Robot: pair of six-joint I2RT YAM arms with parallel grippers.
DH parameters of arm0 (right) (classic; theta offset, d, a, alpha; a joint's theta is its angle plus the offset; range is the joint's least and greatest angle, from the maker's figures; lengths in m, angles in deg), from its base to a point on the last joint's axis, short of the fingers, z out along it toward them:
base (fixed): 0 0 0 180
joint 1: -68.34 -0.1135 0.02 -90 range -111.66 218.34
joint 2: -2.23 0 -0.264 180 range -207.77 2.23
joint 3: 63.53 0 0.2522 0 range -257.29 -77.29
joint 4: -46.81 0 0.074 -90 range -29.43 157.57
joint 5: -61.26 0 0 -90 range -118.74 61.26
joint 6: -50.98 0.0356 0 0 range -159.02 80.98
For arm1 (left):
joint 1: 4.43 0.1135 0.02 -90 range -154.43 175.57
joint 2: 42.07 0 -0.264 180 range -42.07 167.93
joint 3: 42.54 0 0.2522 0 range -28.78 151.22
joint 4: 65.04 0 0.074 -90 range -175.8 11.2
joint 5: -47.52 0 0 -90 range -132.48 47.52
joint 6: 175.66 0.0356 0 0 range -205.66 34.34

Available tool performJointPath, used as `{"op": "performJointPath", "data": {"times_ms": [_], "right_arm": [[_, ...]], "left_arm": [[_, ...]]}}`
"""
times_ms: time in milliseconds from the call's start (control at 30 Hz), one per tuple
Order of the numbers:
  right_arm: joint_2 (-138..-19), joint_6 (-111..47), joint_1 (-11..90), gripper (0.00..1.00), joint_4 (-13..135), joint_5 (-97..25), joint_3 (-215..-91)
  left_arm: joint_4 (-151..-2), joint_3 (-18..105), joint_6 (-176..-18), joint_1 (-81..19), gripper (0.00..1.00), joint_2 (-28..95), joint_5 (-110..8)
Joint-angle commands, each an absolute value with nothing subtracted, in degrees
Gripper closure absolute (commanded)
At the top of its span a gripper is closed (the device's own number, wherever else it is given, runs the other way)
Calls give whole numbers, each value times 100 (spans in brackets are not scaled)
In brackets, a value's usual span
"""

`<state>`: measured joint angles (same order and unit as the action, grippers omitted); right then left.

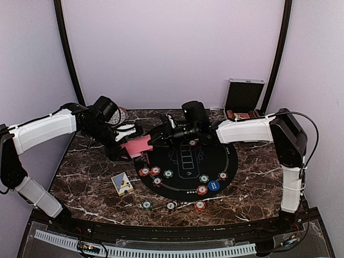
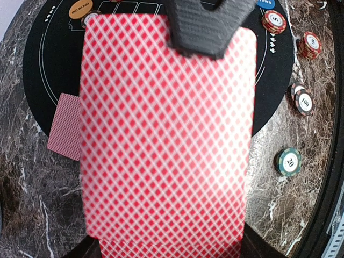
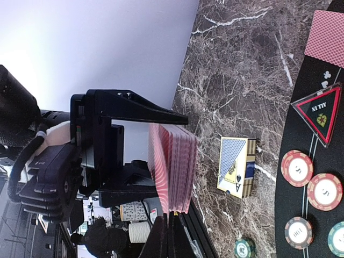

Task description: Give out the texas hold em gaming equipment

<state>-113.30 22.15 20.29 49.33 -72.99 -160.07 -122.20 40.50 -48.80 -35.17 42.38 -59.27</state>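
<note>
My left gripper (image 1: pixel 134 146) is shut on a deck of red-backed cards (image 1: pixel 137 145) and holds it above the table's left side. In the right wrist view the deck (image 3: pixel 173 166) stands edge-on between the left fingers (image 3: pixel 129 110). My right gripper (image 3: pixel 167 236) is pinched on the edge of the top card (image 2: pixel 166 134), which fills the left wrist view; its fingers (image 2: pixel 209 27) cover that card's far end. One red-backed card (image 2: pixel 65 126) lies face down on the black round mat (image 1: pixel 188 164). Several poker chips (image 1: pixel 156 171) lie on the mat and on the table in front (image 1: pixel 146 204).
A blue and gold card box (image 1: pixel 122 183) lies on the marble, left of the mat. An "all in" triangle (image 3: pixel 320 113) and an orange blind button (image 2: pixel 80 9) sit on the mat. The silver case (image 1: pixel 244 95) stands open at the back right. The patterned bowl (image 1: pixel 123 114) is behind the left arm.
</note>
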Motion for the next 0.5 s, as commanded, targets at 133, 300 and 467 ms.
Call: {"op": "performJointPath", "data": {"times_ms": [133, 300, 467], "right_arm": [[-10966, 2343, 2655, 100, 4459, -7497, -15773], [-10936, 2070, 3348, 100, 4729, -7525, -15798], [-11307, 1357, 4031, 100, 5714, -7261, -16296]], "left_arm": [[-12289, 4002, -4797, -3501, 100, 4147, -5890], [-12326, 3995, -4789, -3501, 100, 4154, -5879], [-12333, 4001, -4781, -3500, 100, 4173, -5899]]}}
